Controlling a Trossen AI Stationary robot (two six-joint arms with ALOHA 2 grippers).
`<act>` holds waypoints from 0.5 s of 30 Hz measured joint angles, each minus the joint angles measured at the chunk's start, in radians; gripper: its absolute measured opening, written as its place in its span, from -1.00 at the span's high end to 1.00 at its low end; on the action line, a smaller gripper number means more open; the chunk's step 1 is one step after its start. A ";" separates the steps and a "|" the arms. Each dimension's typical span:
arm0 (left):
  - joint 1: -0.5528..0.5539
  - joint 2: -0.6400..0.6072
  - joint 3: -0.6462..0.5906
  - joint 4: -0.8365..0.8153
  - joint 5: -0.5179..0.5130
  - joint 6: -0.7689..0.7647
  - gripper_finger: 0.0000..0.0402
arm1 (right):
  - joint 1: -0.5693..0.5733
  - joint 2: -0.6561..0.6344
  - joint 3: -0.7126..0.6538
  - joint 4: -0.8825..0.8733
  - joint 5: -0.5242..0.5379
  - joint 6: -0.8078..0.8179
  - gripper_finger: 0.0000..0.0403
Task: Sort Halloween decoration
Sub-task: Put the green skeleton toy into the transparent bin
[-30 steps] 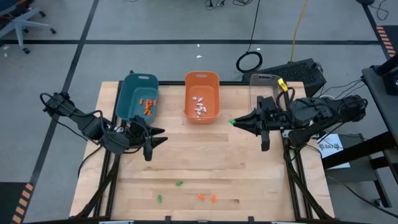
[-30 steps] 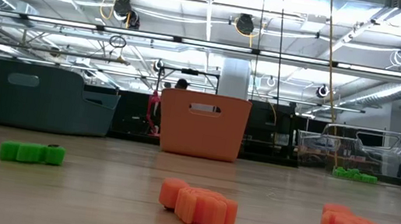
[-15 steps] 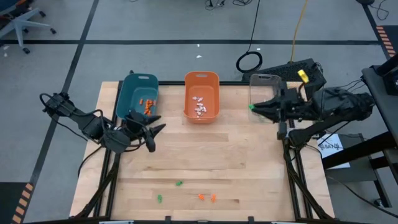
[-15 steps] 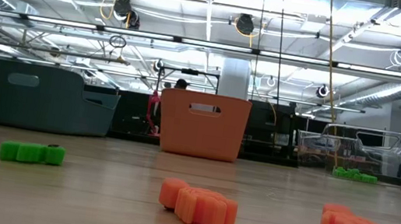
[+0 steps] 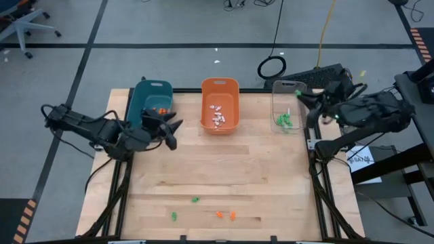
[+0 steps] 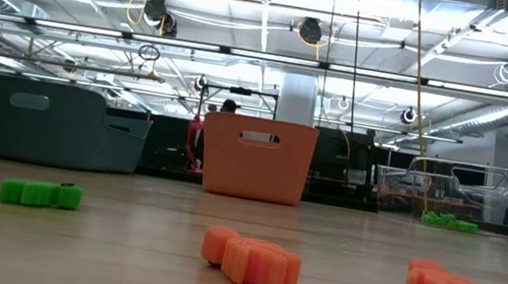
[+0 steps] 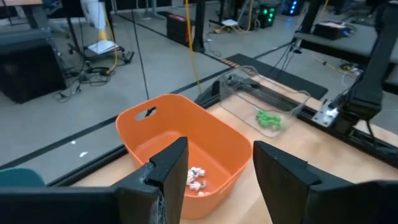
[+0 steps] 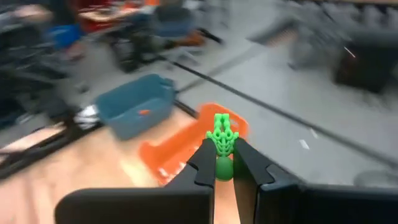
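My right gripper point(image 8: 219, 163) is pinched shut on a green trinket point(image 8: 221, 135) standing upright between the jaws, over the clear bin point(image 5: 287, 87) at about 2 o'clock on the table, so it's the nearer arm, while my left gripper point(image 7: 219, 169) hangs open by the teal bin point(image 5: 150, 91).

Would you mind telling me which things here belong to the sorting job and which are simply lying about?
Part of the job:
- green trinket pinched in the right gripper
- green trinkets in the clear bin
- white trinkets in the orange bin
- orange trinkets in the teal bin
- loose trinkets on the table
- left gripper, open by the teal bin

Lying about:
- cable coil on the floor
- office chair
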 joint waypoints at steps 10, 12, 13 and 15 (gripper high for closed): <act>0.166 0.000 0.000 0.028 0.131 0.026 0.10 | -0.247 0.087 -0.001 -0.400 -0.231 0.454 0.96; 0.191 0.000 0.000 0.046 0.161 0.025 0.10 | -0.306 0.104 -0.003 -0.399 -0.320 0.383 0.96; 0.201 0.000 0.000 0.060 0.178 0.026 0.10 | -0.337 0.117 -0.003 -0.399 -0.356 0.359 0.96; 0.215 0.000 0.000 0.081 0.207 0.026 0.10 | -0.399 0.139 -0.003 -0.401 -0.414 0.338 0.96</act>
